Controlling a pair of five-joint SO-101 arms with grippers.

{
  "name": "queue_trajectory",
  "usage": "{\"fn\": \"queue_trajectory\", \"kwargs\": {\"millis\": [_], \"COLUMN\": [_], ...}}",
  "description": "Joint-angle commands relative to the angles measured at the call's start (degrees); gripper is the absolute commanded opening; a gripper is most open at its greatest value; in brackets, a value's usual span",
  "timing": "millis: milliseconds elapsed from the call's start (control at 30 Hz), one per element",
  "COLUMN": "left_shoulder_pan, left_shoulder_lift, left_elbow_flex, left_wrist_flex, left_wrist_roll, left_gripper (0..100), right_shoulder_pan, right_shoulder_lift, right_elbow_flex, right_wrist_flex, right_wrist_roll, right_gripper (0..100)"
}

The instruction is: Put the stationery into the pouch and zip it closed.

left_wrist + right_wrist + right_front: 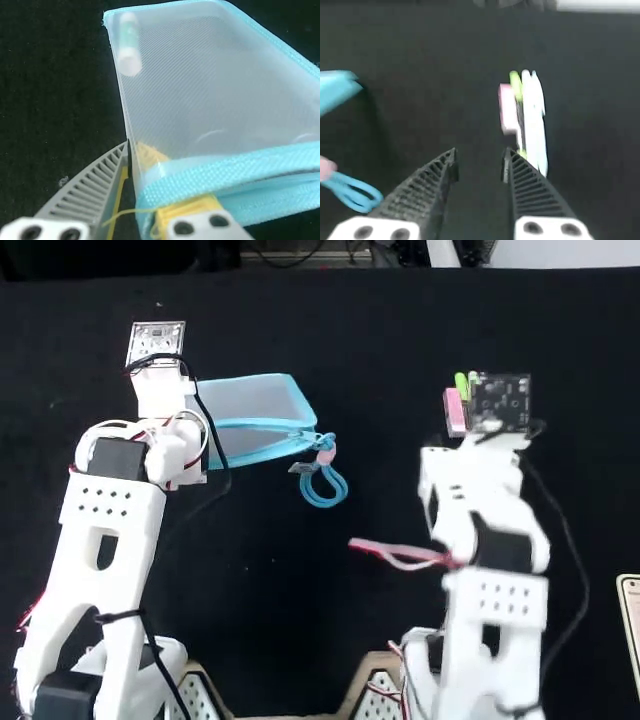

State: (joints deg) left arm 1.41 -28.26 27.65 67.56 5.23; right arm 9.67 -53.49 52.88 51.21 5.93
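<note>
1. The pouch (255, 418), translucent with blue trim, is held above the black counter (300, 320) in front of my left arm. Its blue cord loop (323, 485) trails off the zipper end toward the middle of the counter.
2. Through the pouch wall I can see a white cylinder (129, 45) with a green band, near the far corner.
3. My left tool (134, 150) is pinching the pouch at the corner beside the zipper band (235, 167), one finger on each face of the fabric.
4. The stationery (457, 405) lies loose on the counter, well apart from the pouch, ahead of my right arm: a pink eraser (507, 110), a green marker (516, 100) and white pens (535, 125), side by side and touching.
5. My right tool (480, 157) hangs over the counter with its fingers spread and nothing between them; the stationery sits just beyond one fingertip.
6. A card (630, 630) shows at the counter's right edge
</note>
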Motion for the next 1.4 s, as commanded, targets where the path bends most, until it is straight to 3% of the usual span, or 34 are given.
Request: {"fn": "queue_trajectory", "kwargs": {"millis": [0,133,367,633,867,1367], "left_shoulder_pan": [-0.31,-0.31,-0.31,0.04,0.13,-0.22], "left_shoulder_lift": [1.14,1.14,1.14,1.14,0.88,0.62], "left_elbow_flex": [1.71,1.71,1.71,1.71,1.71,1.71], "left_wrist_flex": [0.97,0.97,0.97,0.97,0.88,1.32], "left_wrist_roll": [0.44,0.44,0.62,0.62,0.44,0.44], "left_gripper": [3,3,3,3,3,3], "right_shoulder_pan": [5.63,8.62,7.21,2.02,2.29,2.2], "right_shoulder_lift": [10.95,24.4,45.49,69.41,89.1,122.51], "right_elbow_flex": [-3.38,-10.86,-29.67,-57.98,-84.18,-129.63], "right_wrist_flex": [-0.09,0.35,0.7,14.42,17.85,37.89], "right_wrist_roll": [-0.09,-0.26,-0.09,0.09,3.69,6.42], "right_gripper": [12.7,12.8,12.8,18.8,18.8,18.8]}}
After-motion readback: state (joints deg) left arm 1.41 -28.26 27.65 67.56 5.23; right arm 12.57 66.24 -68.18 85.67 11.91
